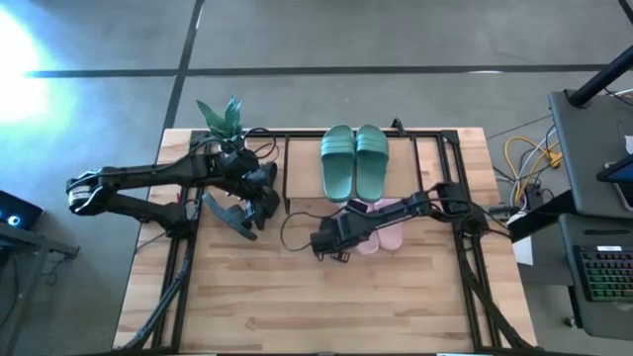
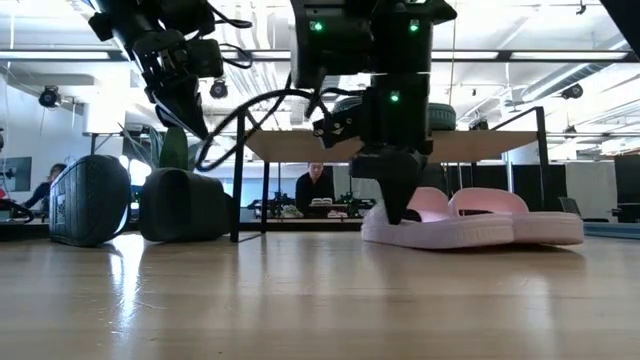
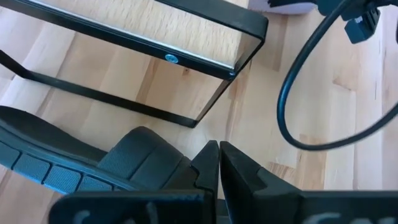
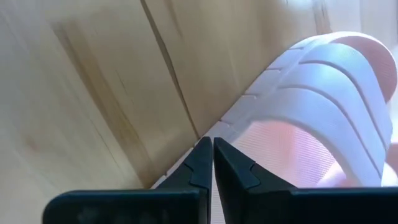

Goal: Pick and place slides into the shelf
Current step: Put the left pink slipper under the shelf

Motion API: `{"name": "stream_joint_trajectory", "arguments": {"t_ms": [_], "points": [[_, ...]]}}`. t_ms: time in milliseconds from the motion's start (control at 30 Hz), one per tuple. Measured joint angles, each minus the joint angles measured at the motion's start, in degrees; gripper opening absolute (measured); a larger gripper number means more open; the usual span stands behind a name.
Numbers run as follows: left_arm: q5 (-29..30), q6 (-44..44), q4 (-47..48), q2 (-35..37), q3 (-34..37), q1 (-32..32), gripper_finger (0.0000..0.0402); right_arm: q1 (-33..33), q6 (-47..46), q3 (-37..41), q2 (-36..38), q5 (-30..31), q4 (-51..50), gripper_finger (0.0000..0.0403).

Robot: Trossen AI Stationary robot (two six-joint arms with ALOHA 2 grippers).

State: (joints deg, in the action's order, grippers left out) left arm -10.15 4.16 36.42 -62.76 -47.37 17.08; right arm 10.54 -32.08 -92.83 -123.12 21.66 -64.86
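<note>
Counting two green slides (image 1: 354, 161), two pink slides (image 2: 470, 222), two black slides (image 2: 135, 203); both pincers closed, empty.

Wooden table (image 1: 297, 307): carries shelf (image 1: 425, 148) bearing green slides (image 1: 354, 160); pink slides (image 1: 388, 225), black slides (image 1: 229, 214), small plant (image 1: 223, 119).

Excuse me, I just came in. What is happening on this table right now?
A two-armed robot is putting slides onto a small shelf. The dark green pair already lies on its top board. The right gripper, shut, is down at the edge of a pale pink slide of the pair lying on the table in front of the shelf. The left gripper, also shut, is over a black slide lying on its side near the shelf's left end.
</note>
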Motion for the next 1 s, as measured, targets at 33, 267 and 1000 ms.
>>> {"name": "stream_joint_trajectory", "arguments": {"t_ms": [33, 267, 1000], "points": [[0.0, 0.0, 0.0, 0.0, 0.0, 0.0, 0.0, 0.1, -0.3, 0.1, 0.0, 0.0, -0.5, 0.0008], [0.0, 0.0, -0.2, 0.0, 0.0, 0.0, 0.0, 0.3, -2.5, 0.2, 0.0, 0.3, -1.7, 0.0008], [0.0, -0.6, -1.5, 0.0, 0.0, 0.0, 0.0, 3.3, -4.5, -3.4, 5.8, -4.4, 8.6, 0.0008]]}}
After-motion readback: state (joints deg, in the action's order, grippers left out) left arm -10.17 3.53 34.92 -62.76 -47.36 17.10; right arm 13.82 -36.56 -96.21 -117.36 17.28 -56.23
